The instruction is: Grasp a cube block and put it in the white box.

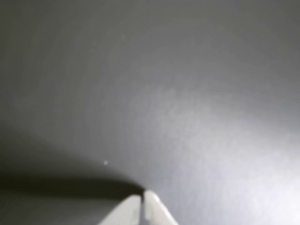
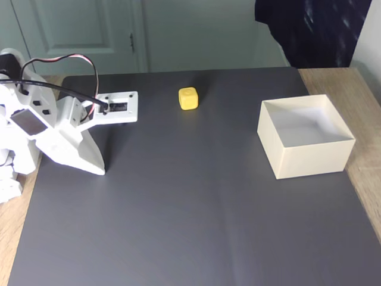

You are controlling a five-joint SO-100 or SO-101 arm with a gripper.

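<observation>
gripper down at the left, cube and box untouched

in the fixed view, your white arm sits folded at the left edge of the dark grey mat, with red and black wires looping over it. its gripper points down, tips at the mat surface. in the wrist view you see the gripper with its two pale fingers pressed together, nothing between them, over bare grey mat.

moving right in the fixed view, the yellow cube block rests on the mat near the far edge, well apart from the gripper. further right, the white box stands open at the mat's right edge, its pale inside holding nothing, well apart from the cube. a wooden table shows beyond the mat.
</observation>
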